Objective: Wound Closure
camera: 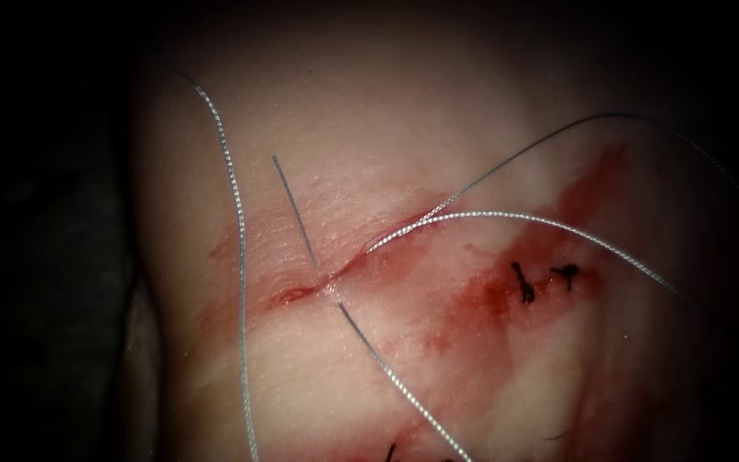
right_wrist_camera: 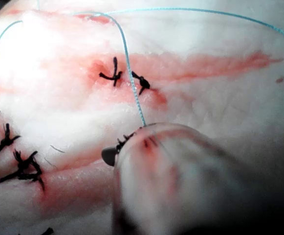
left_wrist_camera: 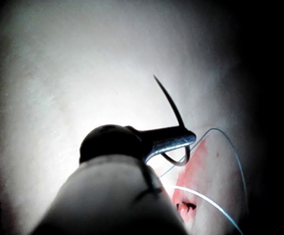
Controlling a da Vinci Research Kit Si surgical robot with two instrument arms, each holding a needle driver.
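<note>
Clearly lifted off the tissue (left_wrist_camera: 83,73), the curved needle (left_wrist_camera: 173,110) sits clamped in the left pincer (left_wrist_camera: 181,138), gripped low on its curve near the thread end, its sharp tip pointing up and away from the jaws. Thread (camera: 237,257) lies in long loops across the tissue and passes through the cut (camera: 335,275) at one stitch, with strands trailing to the left and right of it. Red fluid (camera: 472,295) stains the surface right of the cut, around dark cut ends of thread (camera: 523,284). Whether the right pincer (right_wrist_camera: 110,155), seen close above the tissue, is open or closed cannot be told.
</note>
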